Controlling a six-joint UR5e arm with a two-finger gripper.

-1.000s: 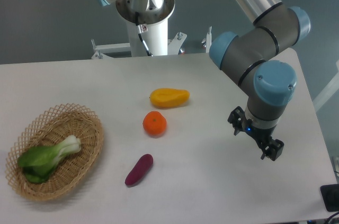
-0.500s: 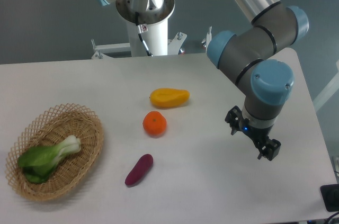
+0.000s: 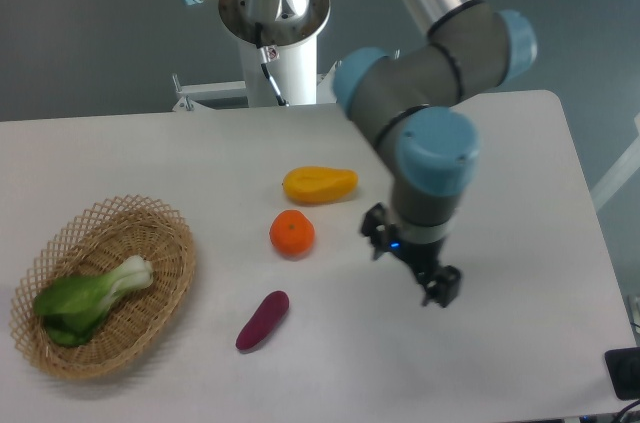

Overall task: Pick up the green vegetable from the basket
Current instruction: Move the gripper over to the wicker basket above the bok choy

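The purple sweet potato (image 3: 262,320) lies nearest, on the white table (image 3: 520,363). Left of it, the green bok choy with a pale stalk (image 3: 88,297) rests inside the oval tan wicker basket (image 3: 150,218). The black two-finger gripper (image 3: 412,263) hangs over the table right of the round orange (image 3: 292,233), holding nothing; its jaws stand fully open. Beyond lies a yellow-orange mango-like fruit (image 3: 320,184).

A low sweep toward the basket could knock the orange or sweet potato, and a shallow descent could catch the lattice rim.

Since the earlier frame the arm has swung left, toward the fruit.
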